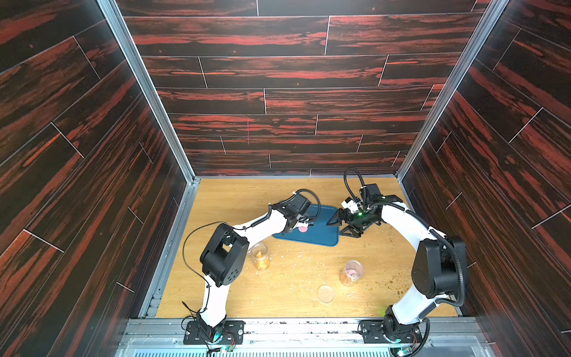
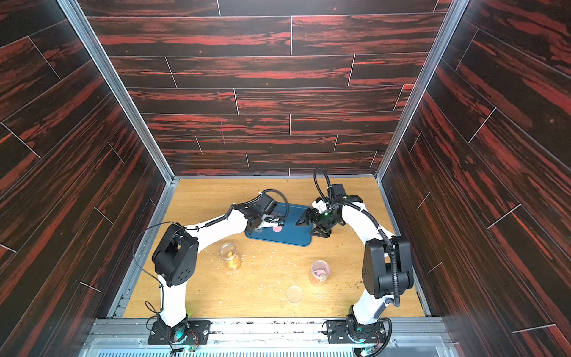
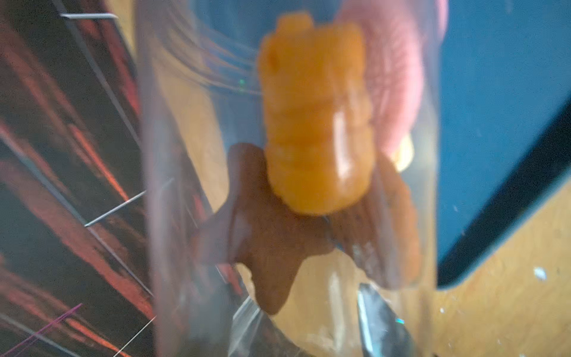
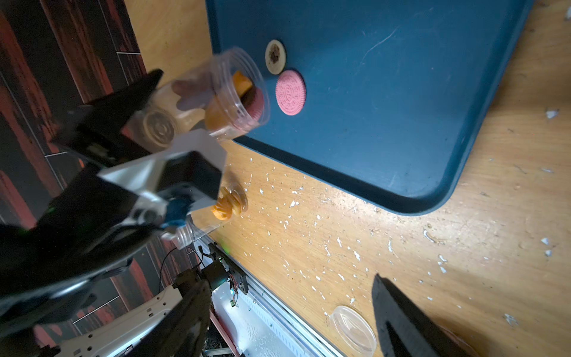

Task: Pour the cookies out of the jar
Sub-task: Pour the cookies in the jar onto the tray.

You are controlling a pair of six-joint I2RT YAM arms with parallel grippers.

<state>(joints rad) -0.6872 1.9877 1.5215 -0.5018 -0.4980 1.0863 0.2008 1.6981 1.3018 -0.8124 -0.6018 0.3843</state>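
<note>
Gripping a tilted jar [image 4: 200,99] of cookies [image 3: 315,123] over the blue tray [image 4: 386,92], left pincer [image 4: 173,119]; right pincer [image 1: 340,228] wide.

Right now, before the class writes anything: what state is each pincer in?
Left pincer: closed on the clear jar, which is tipped over the blue tray.
Right pincer: open, holding nothing.

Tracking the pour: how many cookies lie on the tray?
2: a pink cookie and a pale cookie, side by side on the tray by the jar mouth; more may be hidden.
</note>
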